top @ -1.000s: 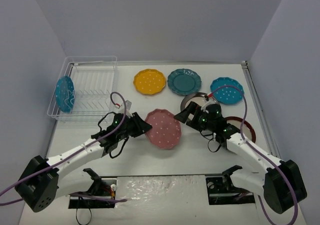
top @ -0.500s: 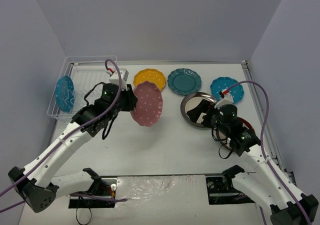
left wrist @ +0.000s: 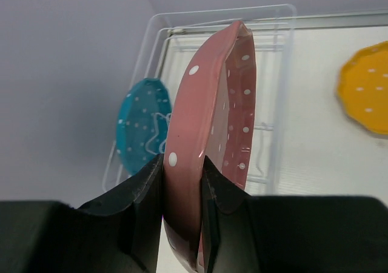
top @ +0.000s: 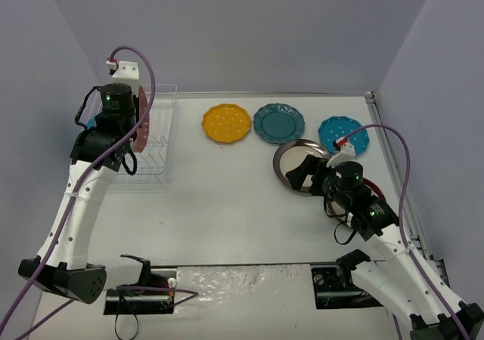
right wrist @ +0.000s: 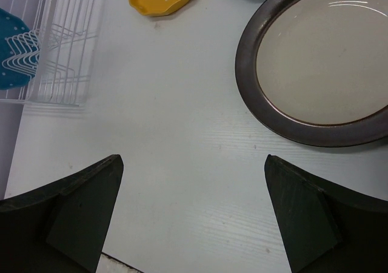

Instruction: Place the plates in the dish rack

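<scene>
**Left wrist view.** The left gripper (left wrist: pixel 182 212) is clenched on the rim of the pink plate (left wrist: pixel 215 121). The plate stands on edge in the centre of the frame. The dish rack (left wrist: pixel 285 24) fills the upper half behind it. I cannot tell whether the pink plate touches the tines. A blue plate (left wrist: pixel 142 130) stands on edge at the rack's left end. A yellow plate (left wrist: pixel 367 91) lies flat at the right edge of the frame.

**Right wrist view.** The right gripper (right wrist: pixel 191 215) is released, its fingers wide apart in the two lower corners. Tabletop (right wrist: pixel 182 121) shows between them. A dark-rimmed plate (right wrist: pixel 315 54) with a cream centre lies flat at upper right.

**Top view.** The left arm (top: pixel 76 196) is raised at upper left, holding the pink plate edge-on over the rack. The yellow plate, a teal plate (top: pixel 278 122) and a second blue plate (top: pixel 342 134) lie flat in a row across the upper centre. The right gripper hovers over the dark-rimmed plate, right of centre.
</scene>
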`<state>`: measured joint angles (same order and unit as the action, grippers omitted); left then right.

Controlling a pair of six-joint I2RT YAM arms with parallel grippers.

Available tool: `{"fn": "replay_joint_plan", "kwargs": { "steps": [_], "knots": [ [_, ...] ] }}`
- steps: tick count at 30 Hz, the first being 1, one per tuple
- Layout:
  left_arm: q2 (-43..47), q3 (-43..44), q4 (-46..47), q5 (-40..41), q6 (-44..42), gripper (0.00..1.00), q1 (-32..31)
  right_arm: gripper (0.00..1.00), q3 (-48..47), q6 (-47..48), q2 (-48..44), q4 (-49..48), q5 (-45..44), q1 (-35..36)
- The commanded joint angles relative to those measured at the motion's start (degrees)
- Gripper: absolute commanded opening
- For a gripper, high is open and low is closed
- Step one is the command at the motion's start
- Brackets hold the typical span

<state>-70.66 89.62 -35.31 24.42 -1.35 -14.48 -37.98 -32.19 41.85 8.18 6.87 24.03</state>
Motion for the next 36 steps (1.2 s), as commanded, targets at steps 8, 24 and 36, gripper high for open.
{"fn": "replay_joint_plan", "kwargs": {
  "steps": [8, 24, 36],
  "knots": [
    [-10.0, 5.5, 16.8, 1.6, -17.5, 0.0, 13.5, 1.0, 0.3, 5.5, 2.7, -2.8, 2.7, -0.3],
    [-16.8, 6.0, 22.7, -4.5, -24.0, 0.0, 22.5, 1.0, 2.0, 6.5, 3.9, -6.0, 6.1, 0.2],
    [-18.1, -4.1, 32.1, -2.2, -26.7, 0.0, 22.9, 1.0, 2.2, 7.5, 4.0, -6.2, 7.3, 0.4]
  ]
}}
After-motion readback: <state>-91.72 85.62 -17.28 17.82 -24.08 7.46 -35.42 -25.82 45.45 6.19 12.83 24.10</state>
